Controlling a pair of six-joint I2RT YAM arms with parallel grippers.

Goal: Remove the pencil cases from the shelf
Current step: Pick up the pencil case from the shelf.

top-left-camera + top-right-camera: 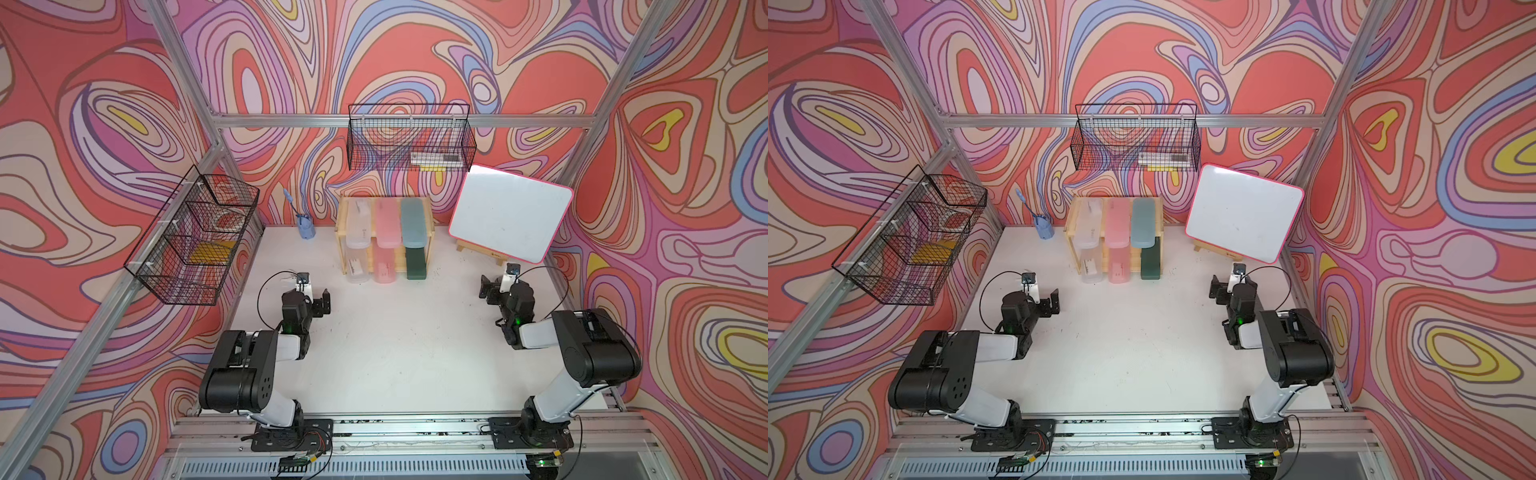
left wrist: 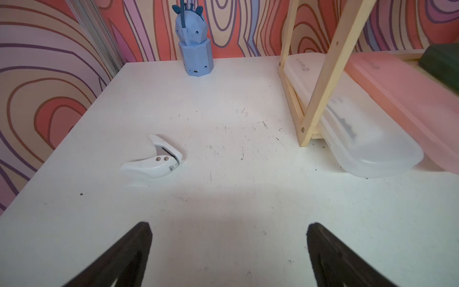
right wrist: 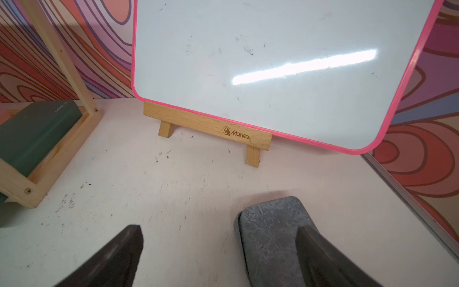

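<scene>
White, scuffed tabletop (image 1: 395, 353) gives open room before the shelf (image 1: 341, 224), light wood with two rimmed tiers. Six smooth, round-ended plastic pencil cases (image 1: 387, 224) lie on it, three per tier, long axes back-to-front, lower ones jutting past its front edge. My left claw (image 2: 228, 231) and right claw (image 3: 218, 231) gape wide, empty.

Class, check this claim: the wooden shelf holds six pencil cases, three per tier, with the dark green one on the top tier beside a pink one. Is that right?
Not quite. Both top views show the dark green pencil case on the lower tier of the shelf, beside a pink one; the teal case holds that top-tier spot. The rest stands.
</scene>
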